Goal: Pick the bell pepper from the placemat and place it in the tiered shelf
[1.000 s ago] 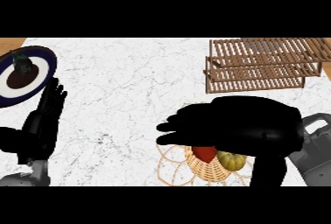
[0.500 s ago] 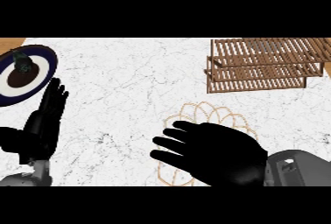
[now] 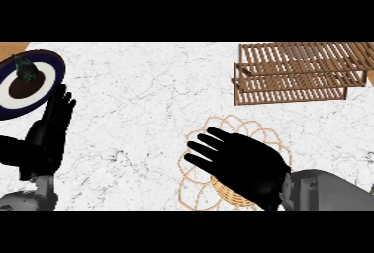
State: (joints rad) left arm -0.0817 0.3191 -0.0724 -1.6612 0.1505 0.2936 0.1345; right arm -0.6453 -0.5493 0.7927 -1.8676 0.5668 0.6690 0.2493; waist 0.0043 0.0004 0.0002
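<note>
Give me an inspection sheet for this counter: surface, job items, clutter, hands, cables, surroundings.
Surface: white marbled counter, brown edge at the far left corner.
Job items: wicker placemat near the front, mostly covered by the right hand; bell pepper not visible, hidden if it is there. Wooden tiered shelf at the far right, nothing seen on its slats.
Clutter: dark blue plate with a white ring and a brown centre at the far left, carrying a small dark item.
Hands: right hand spread over the placemat, fingers straight; left hand resting open near the left edge, fingers up.
Cables: nothing seen.
Surroundings: nothing seen beyond the counter.
</note>
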